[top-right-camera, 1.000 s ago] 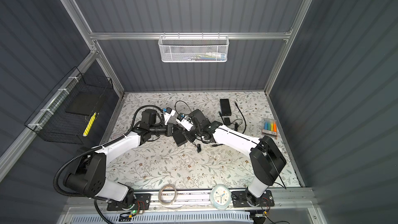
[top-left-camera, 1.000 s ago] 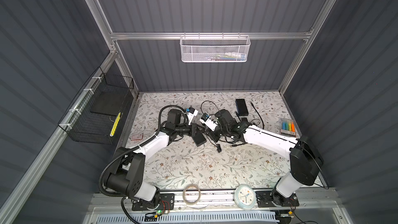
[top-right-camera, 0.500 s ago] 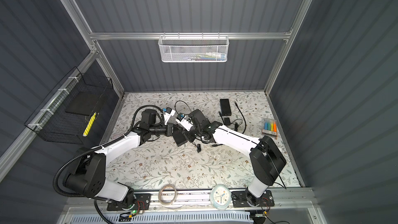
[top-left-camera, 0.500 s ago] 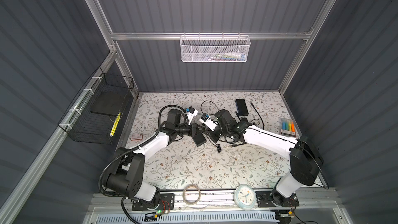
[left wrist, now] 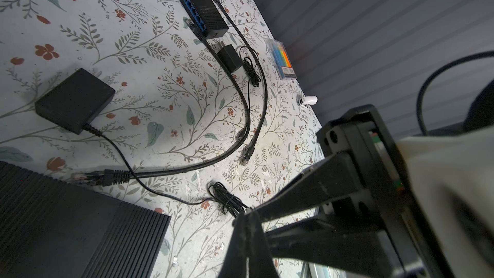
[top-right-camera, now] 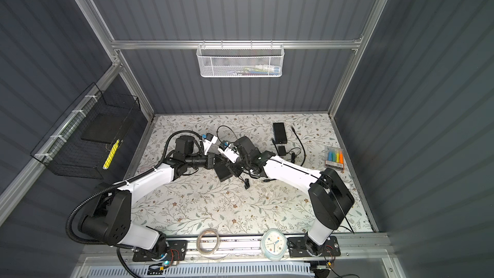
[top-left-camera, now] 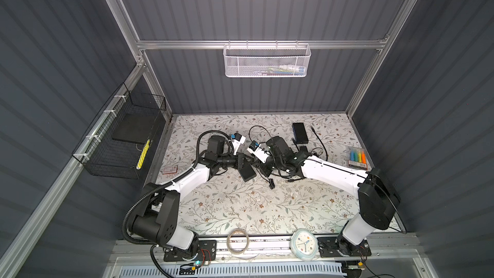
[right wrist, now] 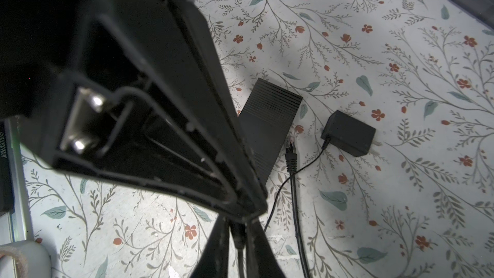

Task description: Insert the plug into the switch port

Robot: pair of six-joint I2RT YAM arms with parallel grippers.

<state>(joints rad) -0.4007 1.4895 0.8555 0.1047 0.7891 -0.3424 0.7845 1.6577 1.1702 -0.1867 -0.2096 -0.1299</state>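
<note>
both closed: left claw point(left wrist: 247, 213), right claw point(right wrist: 237, 225) pinching cable point(right wrist: 239, 238).

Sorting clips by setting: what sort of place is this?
Probably a purpose-built robot test cell: grey ribbed panels on an aluminium frame enclose a floral-covered tabletop, a left arm and right arm are bolted to a front rail, and a white mesh basket hangs on the back wall.

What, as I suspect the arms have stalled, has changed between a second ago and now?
Nothing visibly changed. The left gripper, shut, and the right gripper, which seems to pinch a dark cord, stay poised by the ribbed black box. The box, the plug lying uninserted beside it, and the blue-ported switch lie where they were.
</note>
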